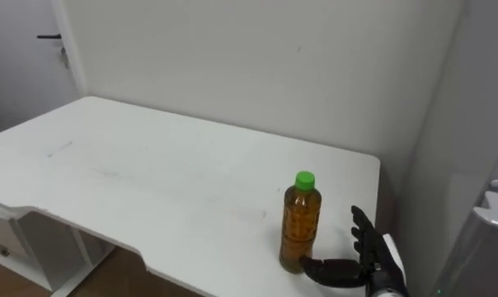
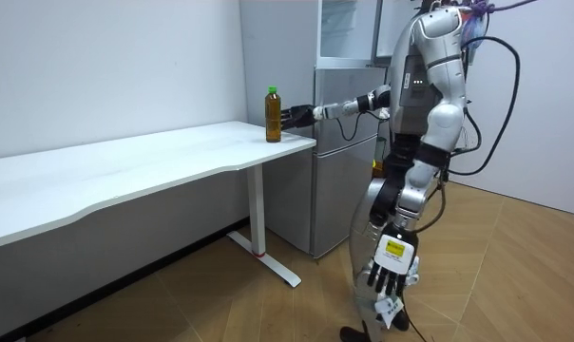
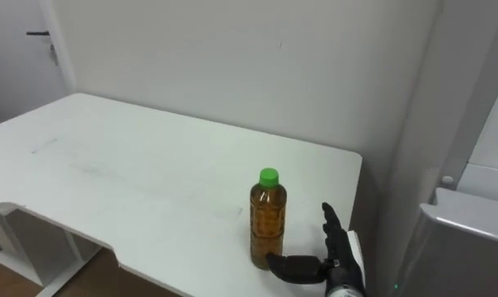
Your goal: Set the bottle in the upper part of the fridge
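The table (image 1: 150,181) is white, and its left and middle parts are bare. The bottle (image 1: 300,223) stands upright near its right near corner, green cap on and amber liquid nearly to the neck, so it has not been lifted yet.

Just right of it is the right hand (image 1: 369,252), spread open with the fingers (image 1: 360,224) straight and pointing roughly level. The thumb reaches low toward the bottle's foot. I cannot tell whether it touches, and nothing is gripped.

In the room view the robot stands off the table's end with that arm stretched out to the bottle. The left hand (image 2: 390,277) hangs at its side, fingers loose and empty.

The fridge (image 2: 342,123) stands just beyond the table's right end, close to the robot.

My reading is that the task is at its start, on the reach. The grasp, the lift, the carry and the placing in the upper compartment are all left.

The bottle shows no label or writing I can read.
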{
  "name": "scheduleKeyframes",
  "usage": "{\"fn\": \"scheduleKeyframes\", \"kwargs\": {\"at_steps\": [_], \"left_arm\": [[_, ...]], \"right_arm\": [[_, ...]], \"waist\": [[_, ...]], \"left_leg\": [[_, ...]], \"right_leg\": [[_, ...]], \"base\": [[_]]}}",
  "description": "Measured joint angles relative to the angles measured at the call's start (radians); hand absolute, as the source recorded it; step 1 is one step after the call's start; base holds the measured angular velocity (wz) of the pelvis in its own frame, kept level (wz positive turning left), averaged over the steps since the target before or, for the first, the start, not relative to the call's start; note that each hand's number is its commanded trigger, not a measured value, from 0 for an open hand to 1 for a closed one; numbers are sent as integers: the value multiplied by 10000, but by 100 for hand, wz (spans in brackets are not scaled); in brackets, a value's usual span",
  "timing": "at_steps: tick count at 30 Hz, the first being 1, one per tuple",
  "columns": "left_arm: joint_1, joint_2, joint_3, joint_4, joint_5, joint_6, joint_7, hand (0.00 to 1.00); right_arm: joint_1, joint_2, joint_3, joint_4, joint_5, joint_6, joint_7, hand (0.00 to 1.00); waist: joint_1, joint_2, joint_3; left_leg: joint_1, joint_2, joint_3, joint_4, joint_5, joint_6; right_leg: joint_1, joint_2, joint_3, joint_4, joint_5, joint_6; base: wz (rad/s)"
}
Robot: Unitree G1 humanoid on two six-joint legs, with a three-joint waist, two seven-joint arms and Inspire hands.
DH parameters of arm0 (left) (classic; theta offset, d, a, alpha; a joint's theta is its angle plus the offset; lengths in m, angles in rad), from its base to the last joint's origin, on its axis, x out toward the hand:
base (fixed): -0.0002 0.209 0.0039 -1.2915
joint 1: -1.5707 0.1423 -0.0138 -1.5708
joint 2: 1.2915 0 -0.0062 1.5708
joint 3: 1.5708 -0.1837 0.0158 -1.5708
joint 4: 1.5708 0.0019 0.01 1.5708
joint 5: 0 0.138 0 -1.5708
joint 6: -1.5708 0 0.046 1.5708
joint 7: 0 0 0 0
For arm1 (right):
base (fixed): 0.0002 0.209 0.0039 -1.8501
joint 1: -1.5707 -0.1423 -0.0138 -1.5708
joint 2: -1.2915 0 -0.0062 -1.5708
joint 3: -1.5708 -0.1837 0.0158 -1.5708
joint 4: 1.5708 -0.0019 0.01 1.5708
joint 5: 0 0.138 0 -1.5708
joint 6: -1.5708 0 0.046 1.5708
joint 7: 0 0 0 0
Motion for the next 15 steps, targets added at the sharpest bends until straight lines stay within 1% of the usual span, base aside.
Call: {"fn": "scheduleKeyframes", "kwargs": {"at_steps": [3,6,10,13,15], "left_arm": [[8,-5,1,71,-257,8,-17,0],[27,-24,5,76,-370,8,-9,0],[8,-61,4,83,-375,-22,3,0],[-62,-44,16,81,-382,-104,3,0],[-83,-20,19,83,-383,-105,4,0]], "right_arm": [[-14,2,1,72,0,0,-168,0],[-81,0,57,72,20,0,-239,0],[-203,2,205,77,69,-2,-420,0],[-210,-3,253,82,201,-5,-615,0],[-218,-3,367,115,369,-5,-650,0]], "waist": [[204,0,-2],[226,-28,-20],[284,-52,-32],[417,-166,-16],[488,-304,-6]], "left_leg": [[-9,-17,-4,7,4,4],[-21,-52,-36,-1,32,22],[36,-69,-44,-59,57,46],[27,-98,-89,-96,64,57],[3,-118,-118,-92,72,70]], "right_leg": [[-6,-17,-30,-6,-11,18],[-14,-61,-157,3,-23,39],[-86,-121,-168,207,-31,52],[-95,-144,-171,213,-31,55],[-96,-162,-177,202,-35,65]], "base": [[1],[9],[1],[1],[5]]}}
